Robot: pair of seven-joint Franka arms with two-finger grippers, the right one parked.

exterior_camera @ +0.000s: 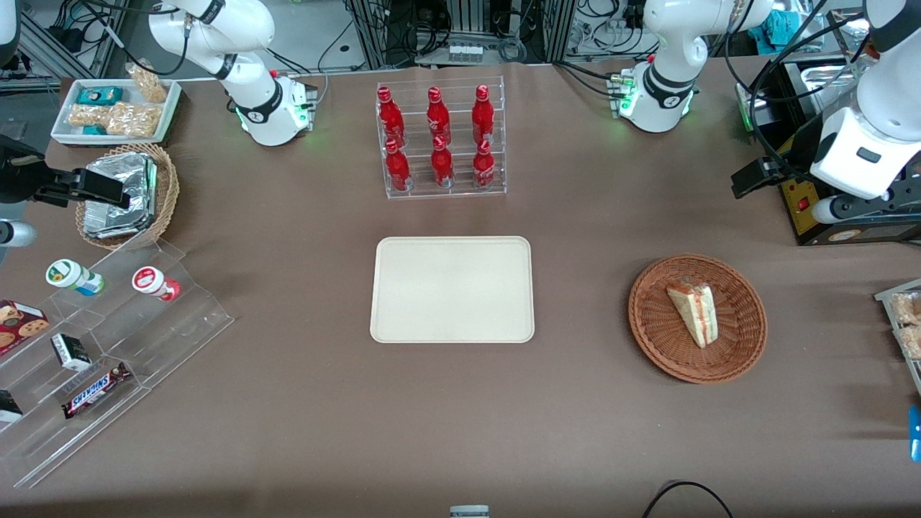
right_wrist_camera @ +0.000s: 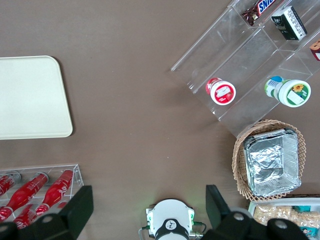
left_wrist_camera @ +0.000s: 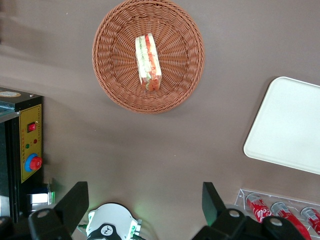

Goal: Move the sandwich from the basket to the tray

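The sandwich (exterior_camera: 692,313), a white-bread wedge with orange-red and green filling, lies in the reddish-brown wicker basket (exterior_camera: 647,338) toward the working arm's end of the table. The cream-beige tray (exterior_camera: 452,289) lies flat and bare in the middle of the table, apart from the basket. My left gripper (exterior_camera: 748,180) hangs high above the table, farther from the front camera than the basket. In the left wrist view the gripper (left_wrist_camera: 144,202) is open and empty, well away from the sandwich (left_wrist_camera: 148,62), the basket (left_wrist_camera: 115,75) and the tray (left_wrist_camera: 290,125).
A clear rack of red bottles (exterior_camera: 440,140) stands farther from the front camera than the tray. A black and yellow box with a red button (left_wrist_camera: 30,145) sits near my gripper. Toward the parked arm's end are a stepped clear shelf (exterior_camera: 108,345) and a foil-packet basket (exterior_camera: 126,194).
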